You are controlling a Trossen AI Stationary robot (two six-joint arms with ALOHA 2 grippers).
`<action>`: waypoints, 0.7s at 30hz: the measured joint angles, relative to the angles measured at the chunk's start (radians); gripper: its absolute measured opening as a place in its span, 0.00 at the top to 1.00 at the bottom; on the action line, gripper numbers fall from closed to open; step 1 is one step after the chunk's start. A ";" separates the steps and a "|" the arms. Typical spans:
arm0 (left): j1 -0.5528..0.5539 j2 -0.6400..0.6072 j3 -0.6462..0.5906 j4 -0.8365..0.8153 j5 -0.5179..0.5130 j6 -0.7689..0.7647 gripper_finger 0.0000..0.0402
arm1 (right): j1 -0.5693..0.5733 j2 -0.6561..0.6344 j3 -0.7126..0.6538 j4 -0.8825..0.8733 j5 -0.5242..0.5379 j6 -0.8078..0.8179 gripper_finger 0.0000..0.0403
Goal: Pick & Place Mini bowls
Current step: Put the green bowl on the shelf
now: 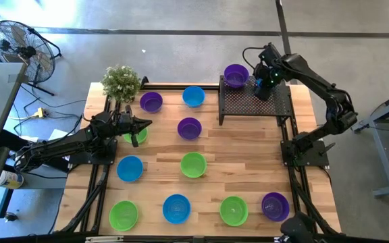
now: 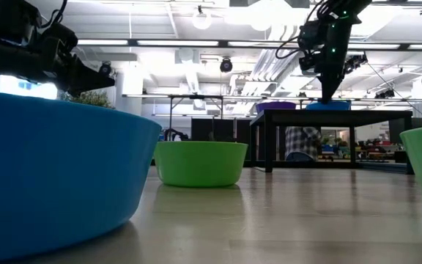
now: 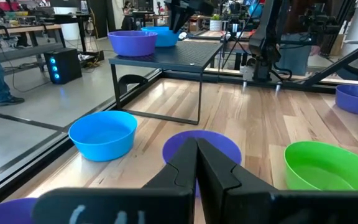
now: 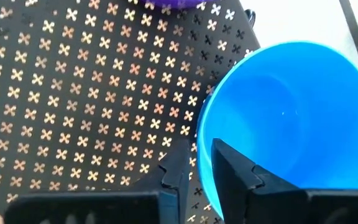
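Note:
My right gripper (image 4: 194,168) (image 1: 261,86) is over the black wire-mesh tray (image 1: 248,104), slightly open around the rim of a blue mini bowl (image 4: 291,118) (image 2: 328,105). A purple mini bowl (image 1: 236,75) stands on the tray beside it. My left gripper (image 1: 142,124) (image 3: 196,152) is shut and holds nothing. It hovers at the table's left, beside a green mini bowl (image 1: 134,136). Several more purple, blue and green mini bowls stand on the wooden table (image 1: 248,162), among them a purple one (image 1: 189,127) and a green one (image 1: 193,164). My right gripper is letting go of the blue mini bowl's rim (image 4: 202,140), one finger inside the bowl (image 4: 232,171) and one outside (image 4: 176,168). It comes from above, pointing down. In the low view the bowl's bottom is level with the tray's top.
A leafy potted plant (image 1: 121,82) stands at the table's far left corner. The tray stands on legs at the far right, its mesh free toward the near side. A fan (image 1: 15,47) and cables lie on the floor to the left. People show in the room beyond.

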 joint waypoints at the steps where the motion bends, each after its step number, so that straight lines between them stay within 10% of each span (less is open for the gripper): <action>1: 0.000 0.000 0.000 0.000 0.000 0.000 1.00 | 0.000 -0.002 0.000 -0.002 0.000 0.000 0.85; 12: 0.000 0.000 0.000 0.000 0.000 -0.003 1.00 | 0.023 -0.149 -0.001 0.042 -0.100 0.042 0.88; 21: 0.000 0.000 0.000 0.001 0.001 -0.042 1.00 | 0.157 -0.394 -0.316 0.497 -0.356 0.114 0.99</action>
